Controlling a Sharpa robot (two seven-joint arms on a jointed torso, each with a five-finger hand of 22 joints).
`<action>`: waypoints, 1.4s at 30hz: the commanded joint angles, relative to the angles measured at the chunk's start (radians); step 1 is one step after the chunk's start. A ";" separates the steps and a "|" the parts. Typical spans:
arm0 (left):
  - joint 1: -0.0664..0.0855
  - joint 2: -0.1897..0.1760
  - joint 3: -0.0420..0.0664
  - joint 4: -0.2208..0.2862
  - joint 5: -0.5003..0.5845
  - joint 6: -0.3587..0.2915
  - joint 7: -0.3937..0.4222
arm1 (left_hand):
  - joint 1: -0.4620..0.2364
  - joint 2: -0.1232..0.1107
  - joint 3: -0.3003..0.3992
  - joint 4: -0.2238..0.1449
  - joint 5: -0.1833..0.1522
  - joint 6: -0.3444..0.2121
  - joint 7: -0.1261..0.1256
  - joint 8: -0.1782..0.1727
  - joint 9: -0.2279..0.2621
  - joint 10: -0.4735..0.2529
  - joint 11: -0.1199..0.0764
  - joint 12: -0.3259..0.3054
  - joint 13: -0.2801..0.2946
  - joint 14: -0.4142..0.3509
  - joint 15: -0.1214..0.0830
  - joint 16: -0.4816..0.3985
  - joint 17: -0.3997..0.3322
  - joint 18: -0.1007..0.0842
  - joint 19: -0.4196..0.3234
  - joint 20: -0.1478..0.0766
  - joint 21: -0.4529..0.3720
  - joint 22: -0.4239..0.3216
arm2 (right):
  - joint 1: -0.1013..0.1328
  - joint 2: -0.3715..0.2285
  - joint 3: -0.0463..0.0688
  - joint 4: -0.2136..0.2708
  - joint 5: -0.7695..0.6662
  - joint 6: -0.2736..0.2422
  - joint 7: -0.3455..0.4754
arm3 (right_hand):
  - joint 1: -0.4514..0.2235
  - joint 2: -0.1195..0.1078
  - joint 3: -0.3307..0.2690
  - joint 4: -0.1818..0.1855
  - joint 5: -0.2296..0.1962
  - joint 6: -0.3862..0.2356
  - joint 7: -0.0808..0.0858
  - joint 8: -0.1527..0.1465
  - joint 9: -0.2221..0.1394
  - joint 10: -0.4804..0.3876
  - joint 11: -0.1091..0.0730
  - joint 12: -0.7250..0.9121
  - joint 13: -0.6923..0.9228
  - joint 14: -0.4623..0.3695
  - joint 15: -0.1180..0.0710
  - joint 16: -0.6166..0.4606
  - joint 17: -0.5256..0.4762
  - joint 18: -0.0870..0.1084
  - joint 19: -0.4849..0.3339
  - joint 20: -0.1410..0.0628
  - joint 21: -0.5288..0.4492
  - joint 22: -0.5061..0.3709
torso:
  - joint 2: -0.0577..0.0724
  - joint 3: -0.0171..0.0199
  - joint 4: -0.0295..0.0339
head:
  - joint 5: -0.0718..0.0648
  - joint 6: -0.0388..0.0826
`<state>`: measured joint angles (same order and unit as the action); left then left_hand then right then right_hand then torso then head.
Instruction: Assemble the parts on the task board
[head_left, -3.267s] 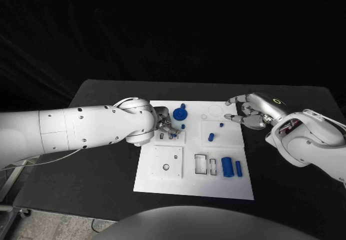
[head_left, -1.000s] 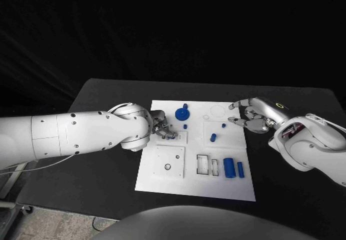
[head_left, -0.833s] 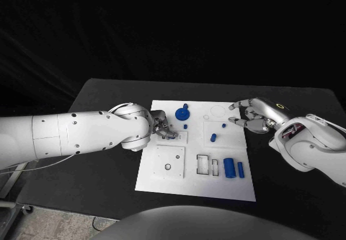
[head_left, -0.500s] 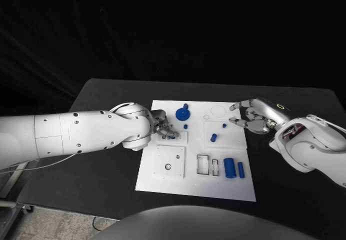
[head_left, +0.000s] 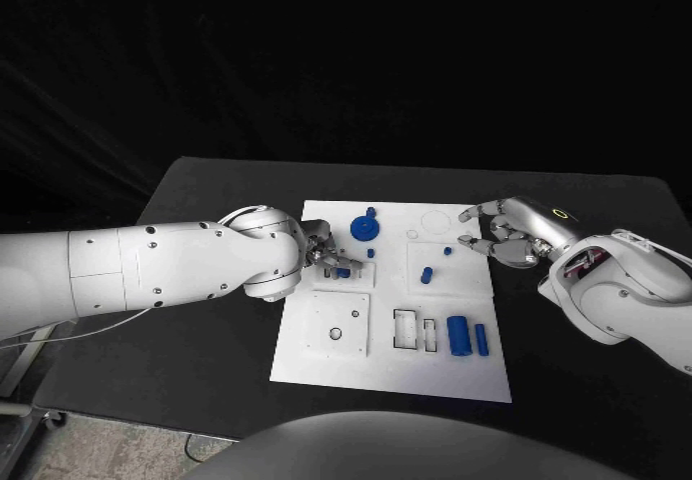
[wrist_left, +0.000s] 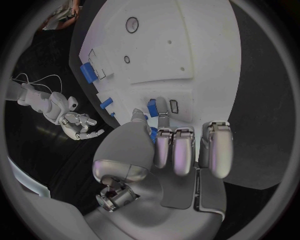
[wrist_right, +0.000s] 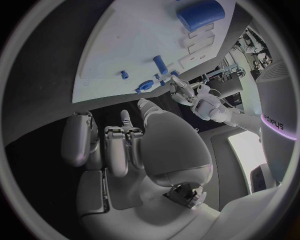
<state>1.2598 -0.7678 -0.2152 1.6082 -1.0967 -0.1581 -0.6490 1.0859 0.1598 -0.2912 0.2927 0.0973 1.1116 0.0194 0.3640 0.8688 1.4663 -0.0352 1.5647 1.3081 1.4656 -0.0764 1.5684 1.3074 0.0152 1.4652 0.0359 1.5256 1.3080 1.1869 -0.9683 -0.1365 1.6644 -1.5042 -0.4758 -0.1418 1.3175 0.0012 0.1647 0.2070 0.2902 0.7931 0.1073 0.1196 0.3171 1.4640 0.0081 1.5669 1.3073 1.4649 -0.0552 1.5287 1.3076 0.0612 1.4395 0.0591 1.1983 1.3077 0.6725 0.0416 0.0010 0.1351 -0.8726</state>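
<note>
The white task board (head_left: 325, 365) lies mid-table. My left hand (head_left: 320, 253) hovers low over its near-left block of small slots and pinches a small blue part (head_left: 342, 271) between thumb and a fingertip. In the left wrist view that part (wrist_left: 151, 105) stands beside an empty slot (wrist_left: 174, 106). My right hand (head_left: 499, 234) floats over the board's far right edge, fingers apart and holding nothing. A blue gear (head_left: 364, 228), two short pegs (head_left: 426, 273) (head_left: 371, 253) and a large blue cylinder (head_left: 456, 334) rest on the board.
A thin blue bar (head_left: 477, 338) lies beside the cylinder, next to two rectangular slots (head_left: 404, 328). A square plate with a hole (head_left: 335, 325) sits at the board's left. Black table (head_left: 188, 350) surrounds the board.
The left hand still hovers over the small slots, and the blue part now shows at its fingertips. The right hand has barely moved.
</note>
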 joint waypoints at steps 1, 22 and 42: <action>-0.001 0.002 -0.001 0.000 -0.003 -0.005 0.001 | -0.013 0.007 -0.016 -0.001 -0.020 0.009 -0.002 0.015 0.022 0.104 -0.004 0.006 0.263 0.105 0.001 0.002 0.263 0.004 0.041 0.005 -0.001 0.211 | -0.001 0.000 0.000 -0.001 -0.001 0.015 -0.005 | 0.008 -0.002 0.004 -0.001 0.007 0.008 0.001 -0.004 -0.002 0.107 0.005 0.004 0.263 0.093 0.006 -0.006 0.232 0.016 -0.009 0.000 -0.005 0.160 | 0.000 -0.0001 0.0005 | 0.000 0.000; -0.003 0.007 0.000 0.003 -0.006 -0.058 0.008 | 0.012 0.031 -0.052 -0.005 -0.004 -0.007 -0.012 0.050 0.101 0.104 -0.015 0.006 0.263 0.105 -0.010 0.002 0.263 -0.004 0.069 -0.006 0.018 0.234 | -0.006 -0.002 0.000 -0.004 0.000 0.014 -0.006 | 0.014 -0.003 0.014 -0.008 0.028 0.011 0.001 -0.006 -0.006 0.107 0.005 0.004 0.263 0.092 0.006 -0.007 0.231 0.017 -0.009 0.000 -0.006 0.160 | 0.000 -0.0003 0.0001 | 0.003 0.000; -0.002 -0.005 0.001 0.015 -0.031 -0.047 0.004 | 0.056 0.040 -0.060 -0.005 0.053 0.006 -0.016 0.044 0.112 0.104 -0.018 0.006 0.263 0.105 -0.013 0.002 0.263 -0.004 0.071 -0.009 0.018 0.236 | -0.007 -0.006 0.000 -0.002 0.002 0.011 -0.003 | 0.014 -0.003 0.016 -0.009 0.033 0.013 0.000 -0.006 -0.007 0.106 0.005 0.003 0.263 0.093 0.005 -0.005 0.232 0.016 -0.008 0.000 -0.005 0.161 | 0.001 -0.0010 0.0008 | 0.006 0.000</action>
<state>1.2574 -0.7699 -0.2146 1.6145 -1.1070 -0.2046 -0.6483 1.1334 0.2010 -0.3455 0.2874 0.1448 1.1129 0.0030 0.4078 0.9800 1.4663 -0.0472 1.5687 1.3108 1.4644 -0.0826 1.5684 1.3073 0.0152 1.4652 0.0358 1.5374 1.3076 1.1806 -0.9734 -0.1365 1.6610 -1.4989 -0.4713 -0.1456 1.3216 -0.0029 0.1744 0.1973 0.3174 0.7998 0.1078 0.1196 0.3114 1.4641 0.0081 1.5669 1.3073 1.4648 -0.0553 1.5287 1.3081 0.0613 1.4395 0.0591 1.1984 1.3073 0.6727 0.0412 0.0015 0.1394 -0.8726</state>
